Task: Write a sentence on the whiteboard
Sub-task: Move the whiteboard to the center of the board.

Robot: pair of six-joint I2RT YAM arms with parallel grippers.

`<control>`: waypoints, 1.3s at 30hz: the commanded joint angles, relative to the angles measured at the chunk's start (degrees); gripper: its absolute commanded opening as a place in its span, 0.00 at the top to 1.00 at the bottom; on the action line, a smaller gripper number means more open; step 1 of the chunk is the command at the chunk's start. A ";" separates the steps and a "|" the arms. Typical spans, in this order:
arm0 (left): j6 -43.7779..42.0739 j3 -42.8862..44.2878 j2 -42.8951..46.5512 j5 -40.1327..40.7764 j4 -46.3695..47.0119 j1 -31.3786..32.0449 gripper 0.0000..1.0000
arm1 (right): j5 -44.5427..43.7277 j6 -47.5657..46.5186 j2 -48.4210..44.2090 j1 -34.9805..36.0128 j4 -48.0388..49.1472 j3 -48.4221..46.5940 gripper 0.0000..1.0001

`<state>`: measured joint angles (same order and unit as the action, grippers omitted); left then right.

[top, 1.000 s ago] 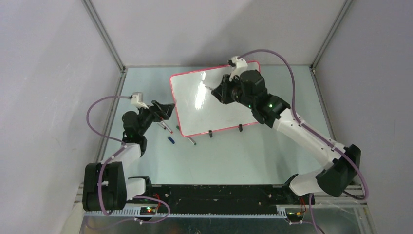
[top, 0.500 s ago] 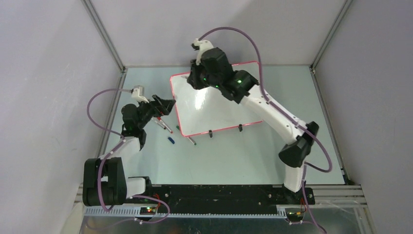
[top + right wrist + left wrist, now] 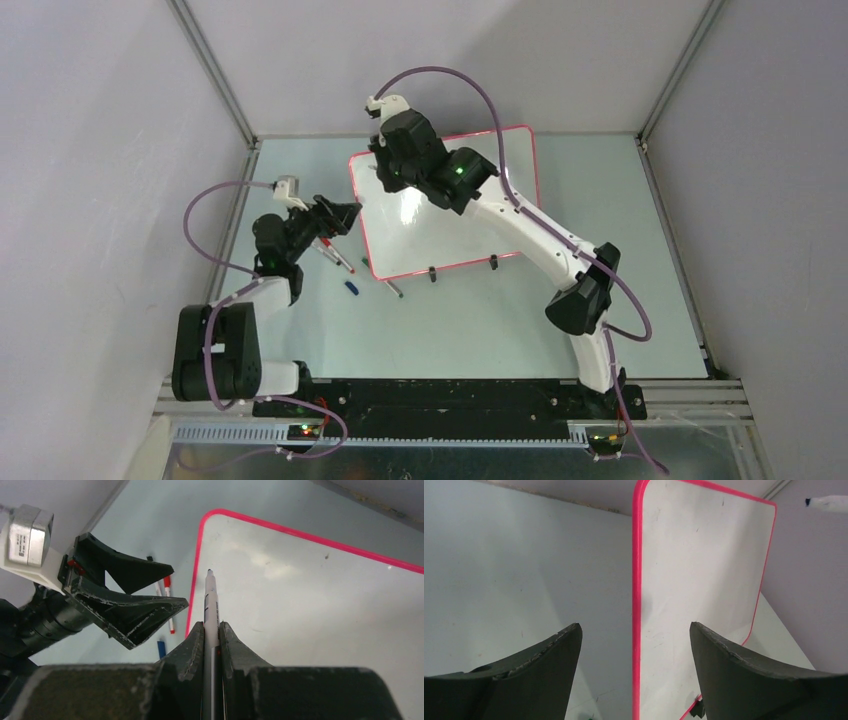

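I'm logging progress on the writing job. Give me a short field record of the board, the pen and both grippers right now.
whiteboard: propped at a slant on table, no writing visible
marker: clamped in right gripper, tip over board's far-left corner
left gripper: open, beside board's left edge, holding nothing
loose markers: on table left of board, with a blue cap

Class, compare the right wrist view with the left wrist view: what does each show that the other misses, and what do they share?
Right wrist only: the right gripper shut on the marker, a loose red-capped marker, a blue cap. Left wrist only: a black clip foot. Both: the unwritten whiteboard, the open left gripper, and seemingly the marker's tip.
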<state>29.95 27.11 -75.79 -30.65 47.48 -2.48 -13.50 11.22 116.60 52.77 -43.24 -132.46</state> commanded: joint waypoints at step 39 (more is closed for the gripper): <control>-9.93 16.87 -12.59 -9.02 -14.06 6.77 0.76 | 6.23 1.80 -14.08 -5.84 6.93 17.70 1.00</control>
<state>24.84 41.04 -87.79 -39.05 37.28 2.26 -7.57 12.40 100.86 46.70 -36.75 -111.48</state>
